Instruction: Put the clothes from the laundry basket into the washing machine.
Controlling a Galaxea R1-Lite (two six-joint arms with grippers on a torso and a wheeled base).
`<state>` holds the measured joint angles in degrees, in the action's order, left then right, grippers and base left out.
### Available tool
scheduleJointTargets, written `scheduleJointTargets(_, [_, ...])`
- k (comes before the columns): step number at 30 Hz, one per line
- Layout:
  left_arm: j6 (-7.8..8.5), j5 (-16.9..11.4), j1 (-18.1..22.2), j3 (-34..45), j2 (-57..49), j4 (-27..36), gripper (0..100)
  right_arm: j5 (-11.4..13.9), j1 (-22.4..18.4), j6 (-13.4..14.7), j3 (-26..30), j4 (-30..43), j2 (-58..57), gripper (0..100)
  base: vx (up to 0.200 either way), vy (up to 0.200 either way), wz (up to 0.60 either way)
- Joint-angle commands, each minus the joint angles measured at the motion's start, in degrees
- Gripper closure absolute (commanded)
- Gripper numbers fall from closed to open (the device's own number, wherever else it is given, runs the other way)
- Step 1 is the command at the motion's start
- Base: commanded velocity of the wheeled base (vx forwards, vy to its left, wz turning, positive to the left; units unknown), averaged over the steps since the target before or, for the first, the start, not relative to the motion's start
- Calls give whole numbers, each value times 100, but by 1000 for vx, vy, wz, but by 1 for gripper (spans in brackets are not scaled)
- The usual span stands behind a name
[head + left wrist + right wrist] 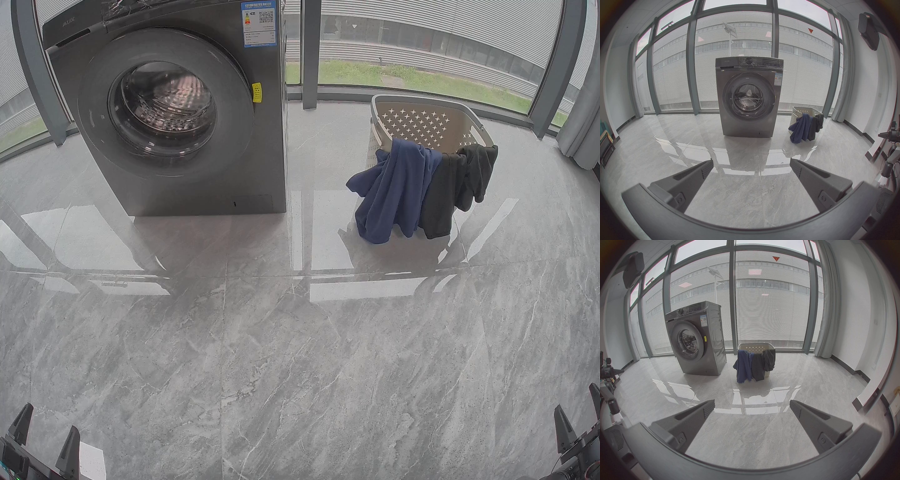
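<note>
The left jaws are held wide apart, with nothing gripped between them. The right jaws are likewise spread wide and nothing is held in them. Both pairs are kept high over the grey marbled floor (300,350), well apart from everything to be handled.

The washing machine (169,112) is seen well ahead of the left jaws, almost straight in front of them, with its round door turned towards them. From the right jaws it is found ahead and off to the left.

The laundry basket (465,122) is placed on the floor well ahead of the right jaws, nearly straight in front, and ahead and to the right of the left jaws. It is set just beside the machine, on the machine's right, without touching it.

A blue garment (390,194) is draped over the basket's near rim and hangs down to the floor. A dark garment (459,181) is hung over the same rim, touching the blue one on its right side.

A tall window (772,296) stands behind the machine and basket, beyond both jaws.
</note>
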<state>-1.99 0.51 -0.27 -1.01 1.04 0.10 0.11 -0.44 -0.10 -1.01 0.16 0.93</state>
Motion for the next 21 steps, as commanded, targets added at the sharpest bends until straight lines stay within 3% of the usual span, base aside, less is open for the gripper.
scheduleJointTargets(1, [-3,2,0,92,-60,-1,0,15,0,-8,92,2,-14,0,0,0,0])
scheduleJointTargets(21, [-3,45,9,92,-68,-10,0,-2,-9,-43,92,-7,-22,0,0,0,0])
